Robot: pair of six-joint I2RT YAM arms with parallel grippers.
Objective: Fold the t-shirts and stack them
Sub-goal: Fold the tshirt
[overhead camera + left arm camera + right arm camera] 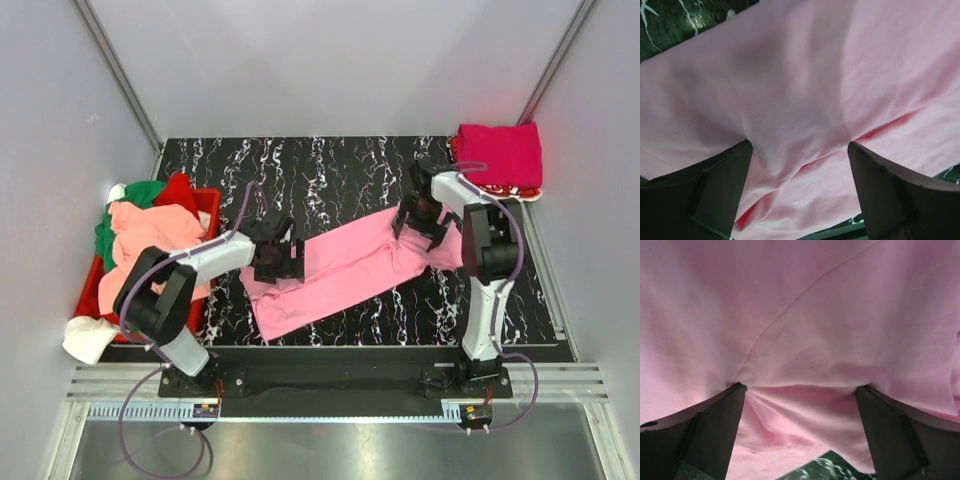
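A light pink t-shirt (345,272) lies folded into a long strip across the black marbled table. My left gripper (278,256) is open and presses down on the strip's left end; pink cloth (805,100) fills its view between the spread fingers (720,185). My right gripper (423,222) is open and presses on the strip's right end; pink cloth (805,330) spans between its fingers (715,430). A folded magenta t-shirt (500,155) lies at the back right, on top of a red one.
A red crate (206,206) at the left holds a heap of salmon (150,235), green (140,192) and red shirts, with a white one (88,338) hanging over its near corner. Grey walls enclose the table on three sides.
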